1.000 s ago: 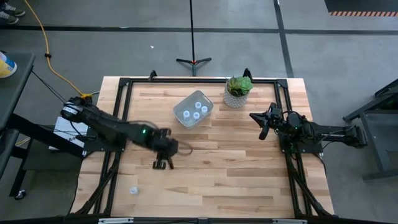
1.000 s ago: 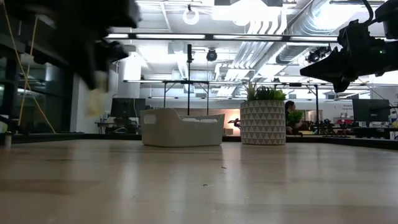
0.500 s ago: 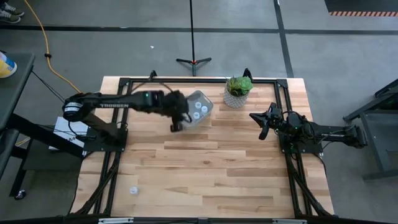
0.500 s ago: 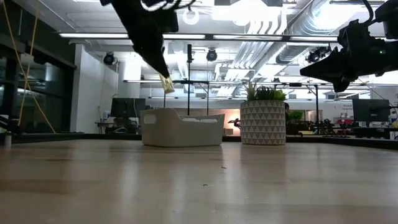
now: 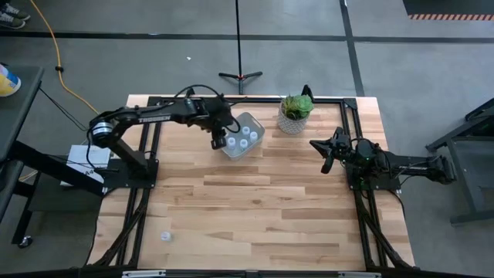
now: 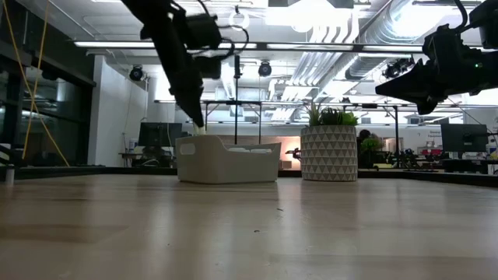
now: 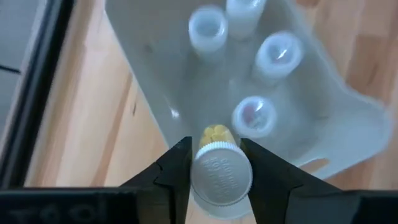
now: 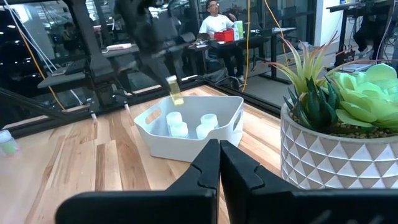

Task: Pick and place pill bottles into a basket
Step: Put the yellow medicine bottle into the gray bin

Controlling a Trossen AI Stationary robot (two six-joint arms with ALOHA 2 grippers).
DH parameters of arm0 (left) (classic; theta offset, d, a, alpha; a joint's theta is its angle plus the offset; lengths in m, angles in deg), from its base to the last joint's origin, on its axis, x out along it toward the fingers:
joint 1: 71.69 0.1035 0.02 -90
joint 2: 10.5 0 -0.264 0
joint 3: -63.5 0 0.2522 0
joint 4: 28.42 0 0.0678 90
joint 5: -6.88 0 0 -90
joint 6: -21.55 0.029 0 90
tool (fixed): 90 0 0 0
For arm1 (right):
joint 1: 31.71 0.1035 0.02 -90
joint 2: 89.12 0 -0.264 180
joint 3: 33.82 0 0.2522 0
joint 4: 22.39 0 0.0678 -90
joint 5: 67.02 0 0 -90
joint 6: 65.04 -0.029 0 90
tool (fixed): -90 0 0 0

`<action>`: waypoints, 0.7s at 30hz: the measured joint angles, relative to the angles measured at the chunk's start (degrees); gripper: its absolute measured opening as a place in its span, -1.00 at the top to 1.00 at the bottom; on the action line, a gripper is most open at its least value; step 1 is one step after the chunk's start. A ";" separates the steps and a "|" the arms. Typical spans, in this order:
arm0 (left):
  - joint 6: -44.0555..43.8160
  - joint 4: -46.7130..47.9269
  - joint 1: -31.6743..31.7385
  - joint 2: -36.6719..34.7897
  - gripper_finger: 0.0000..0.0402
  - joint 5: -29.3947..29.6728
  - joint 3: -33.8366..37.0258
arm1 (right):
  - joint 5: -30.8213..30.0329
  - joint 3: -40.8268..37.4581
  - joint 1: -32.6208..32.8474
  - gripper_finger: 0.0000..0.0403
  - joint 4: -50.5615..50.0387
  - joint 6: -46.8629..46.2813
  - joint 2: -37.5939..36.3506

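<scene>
The light grey basket stands at the table's far middle with several white-capped pill bottles upright in it. My left gripper hangs over the basket's left end, shut on one more pill bottle with yellowish contents. That bottle also shows in the right wrist view. Another bottle stands upright on the table at the near left. My right gripper waits shut and empty at the table's right side. My left gripper pinches the pill bottle at its cap end between its two fingers, one on each side. The fingers point down from above. The bottle hangs below them, slightly tilted, clear of the basket and just above its left end.
A white patterned pot with a green plant stands right of the basket at the far edge. A black frame runs along the table's edges. Bare wood lies between the basket and the near edge.
My left gripper has carried the pill bottle from the table's left middle toward the far edge. It has come over the basket's left end and gone down toward it, still shut on the bottle.
</scene>
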State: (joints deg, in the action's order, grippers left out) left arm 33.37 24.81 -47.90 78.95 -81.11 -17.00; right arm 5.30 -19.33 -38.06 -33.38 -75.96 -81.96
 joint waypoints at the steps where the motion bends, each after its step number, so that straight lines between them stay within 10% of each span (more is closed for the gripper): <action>1: -0.01 0.20 0.03 0.75 0.16 0.07 0.00 | 0.01 0.00 -0.01 1.00 0.00 -0.01 0.02; 21: 2.95 3.69 -0.18 8.64 0.17 -1.47 -0.13 | -0.21 0.00 -0.02 1.00 0.02 -0.59 0.00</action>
State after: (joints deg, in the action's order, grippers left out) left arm 36.32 28.50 -48.07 87.59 -82.58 -17.13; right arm 5.09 -19.33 -38.08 -33.36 -76.55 -81.96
